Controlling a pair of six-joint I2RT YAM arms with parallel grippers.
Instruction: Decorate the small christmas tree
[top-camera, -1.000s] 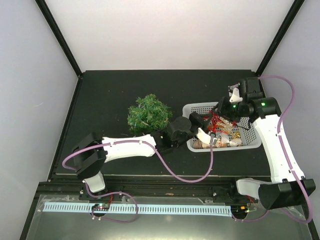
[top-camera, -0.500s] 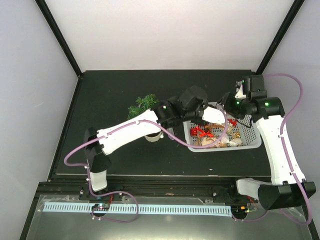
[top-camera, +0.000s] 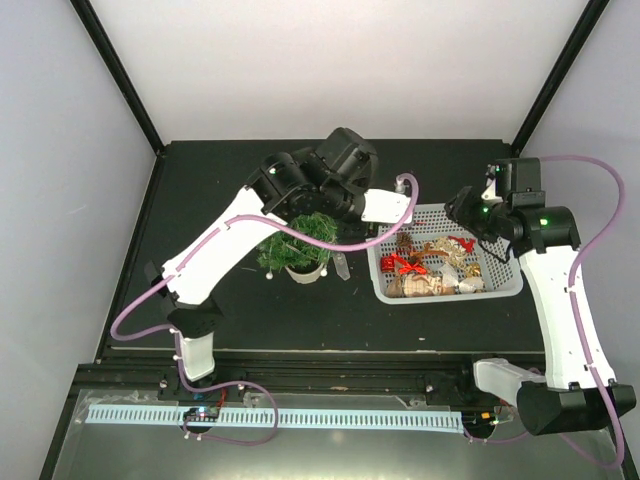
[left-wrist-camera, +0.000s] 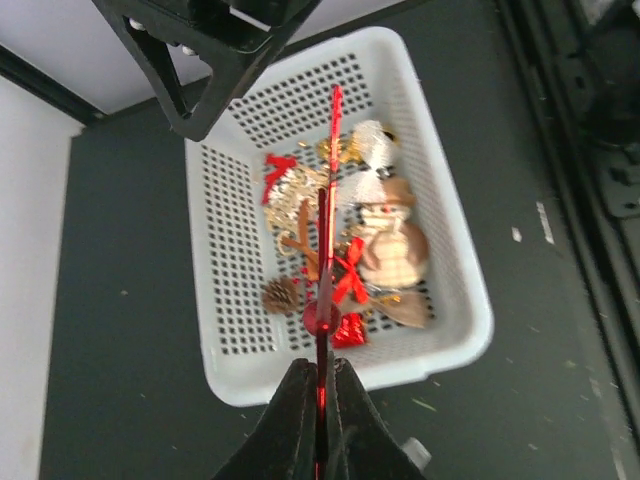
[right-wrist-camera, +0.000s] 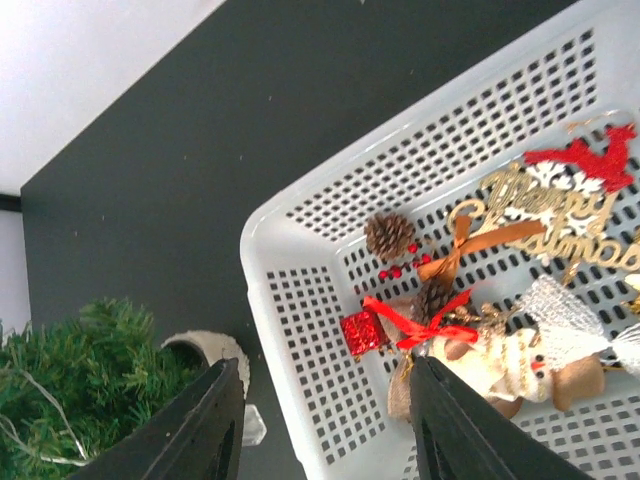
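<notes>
The small christmas tree (top-camera: 292, 248) stands on its whitish base (top-camera: 308, 272) left of the basket, partly under my left arm. It also shows in the right wrist view (right-wrist-camera: 80, 385). My left gripper (left-wrist-camera: 318, 368) is shut on a thin red ornament (left-wrist-camera: 326, 240), seen edge-on with a round red bead, and holds it high over the white basket (left-wrist-camera: 340, 378). In the top view the left gripper (top-camera: 405, 212) is at the basket's back left corner. My right gripper (right-wrist-camera: 325, 425) is open and empty above the basket.
The basket (top-camera: 445, 293) holds a snowman (left-wrist-camera: 395, 250), pine cones (right-wrist-camera: 388, 235), a small red gift box (right-wrist-camera: 362, 332), a gold "Merry Christmas" sign (right-wrist-camera: 560, 215) and a red reindeer (right-wrist-camera: 590, 160). A small clear object (top-camera: 340, 265) lies between the tree base and the basket.
My left arm rose from the basket and moved a little to the left, carrying the red ornament. My right gripper drew back slightly to the right.
</notes>
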